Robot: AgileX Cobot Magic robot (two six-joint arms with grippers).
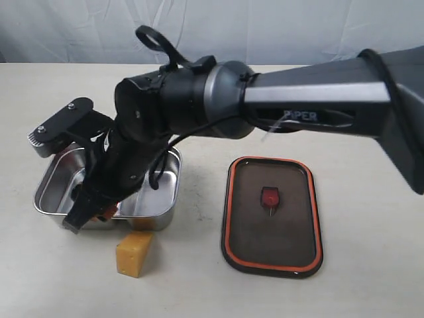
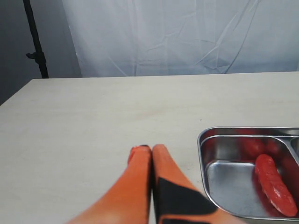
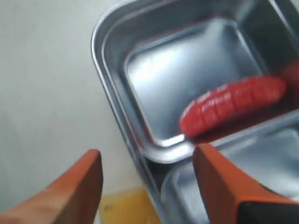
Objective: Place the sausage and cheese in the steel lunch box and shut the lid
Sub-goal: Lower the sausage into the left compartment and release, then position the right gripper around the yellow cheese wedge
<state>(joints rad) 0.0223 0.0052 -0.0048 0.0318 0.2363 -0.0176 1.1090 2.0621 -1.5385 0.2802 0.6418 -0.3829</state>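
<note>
sausage point(image 3: 233, 105) lay in the steel lunch box point(image 3: 112, 60) below my right gripper point(image 3: 147, 151), its jaws apart. my left gripper point(image 2: 150, 149) had its jaws together, empty.

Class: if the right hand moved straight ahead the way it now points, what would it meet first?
Probably the steel lunch box: the open right hand aims at its rim beside the sausage, though depth is unclear.

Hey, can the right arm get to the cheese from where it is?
Probably yes. The right arm's fingers stand open and empty over the near rim of the steel lunch box, and the cheese lies uncovered on the table just beside it.
</note>
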